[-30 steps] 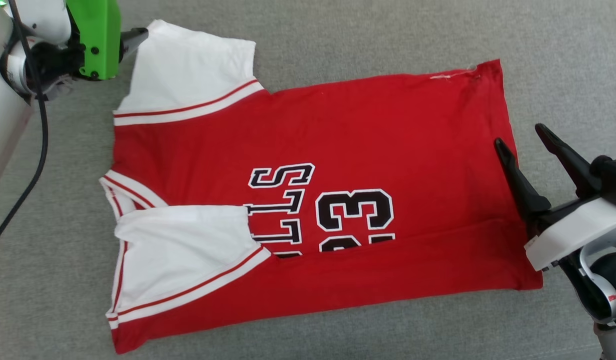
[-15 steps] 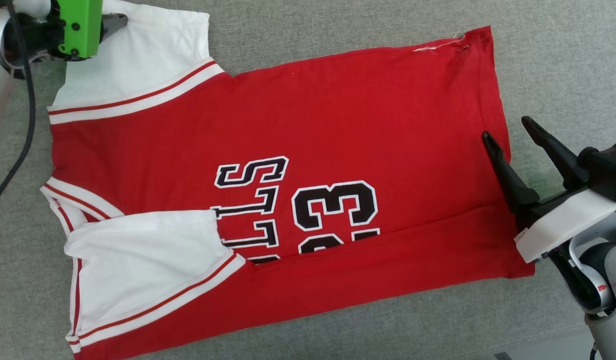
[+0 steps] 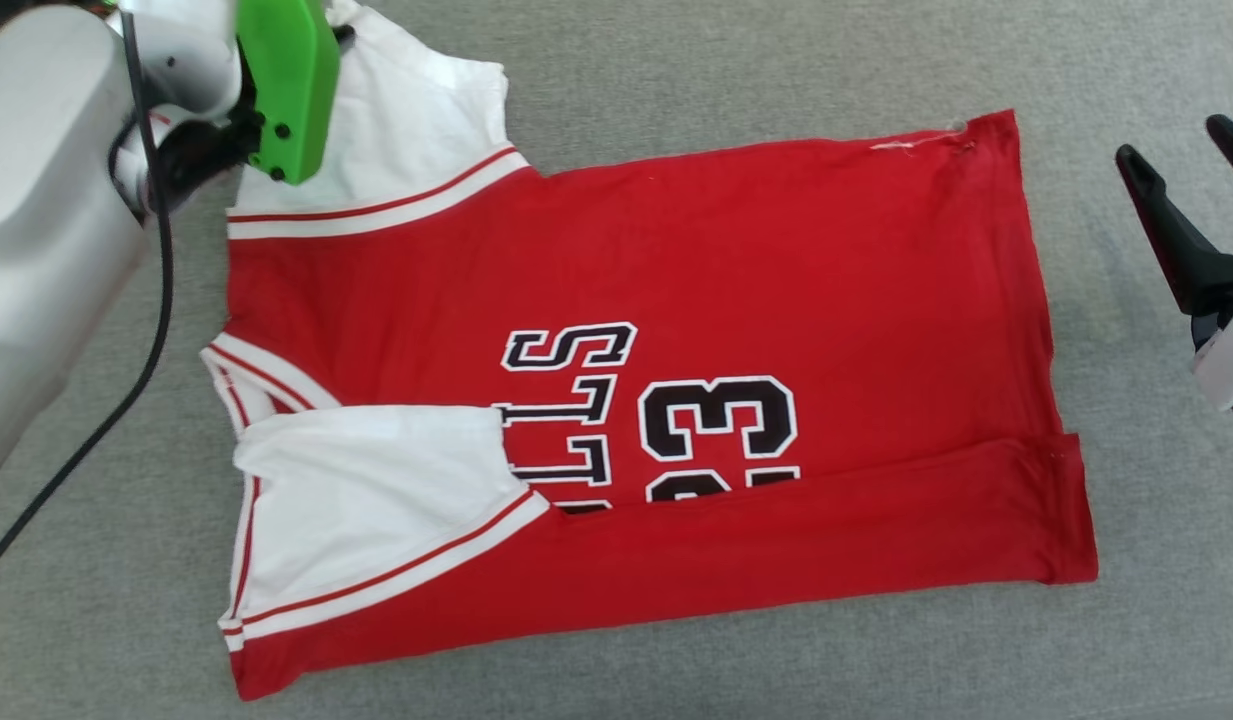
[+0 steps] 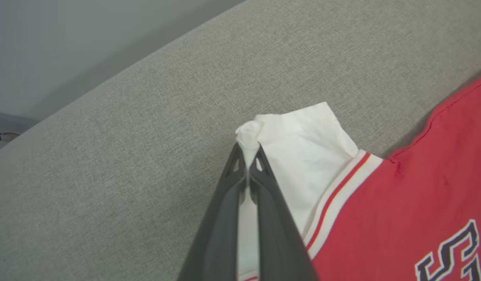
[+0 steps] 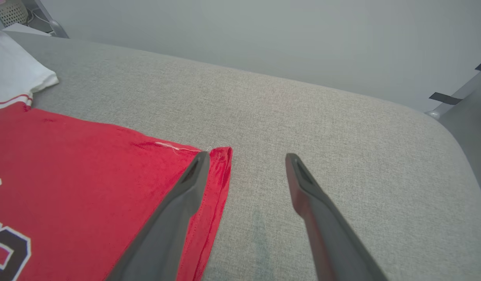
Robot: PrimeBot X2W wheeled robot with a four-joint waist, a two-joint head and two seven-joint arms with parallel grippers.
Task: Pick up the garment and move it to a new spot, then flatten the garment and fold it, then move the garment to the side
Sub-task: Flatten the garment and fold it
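At the centre of the left wrist view, the left tool [image 4: 248, 156] is pinched fully together on a bunched corner of a white sleeve [image 4: 306, 156]. The sleeve belongs to the garment [image 4: 400, 203], a red jersey-style T-shirt with white short sleeves, red-and-white striped trim and black, white-outlined lettering. White cloth puffs out above the fingertips and runs down between the two dark fingers. The rest of the sleeve lies on the grey fabric-covered tabletop [image 4: 146, 136].

In the right wrist view, the right tool [image 5: 246, 158] is spread wide and holds nothing. One finger overlaps the red hem corner [image 5: 220, 156], where a loose white thread shows; whether it touches the cloth I cannot tell. The other finger is over bare grey fabric.

In the head view, the garment spreads across the middle of the frame, collar at the left and hem at the right. Its lower edge is folded up over the lettering and its lower sleeve is folded in. The left tool sits at the upper left behind a green housing [image 3: 286, 90]. The right tool is at the right edge, apart from the hem.

The shirt looks light, thin and limp, so a single pinch will lift only nearby cloth while the rest trails. Taking the upper sleeve corner and the upper hem corner together should carry that long edge over evenly.
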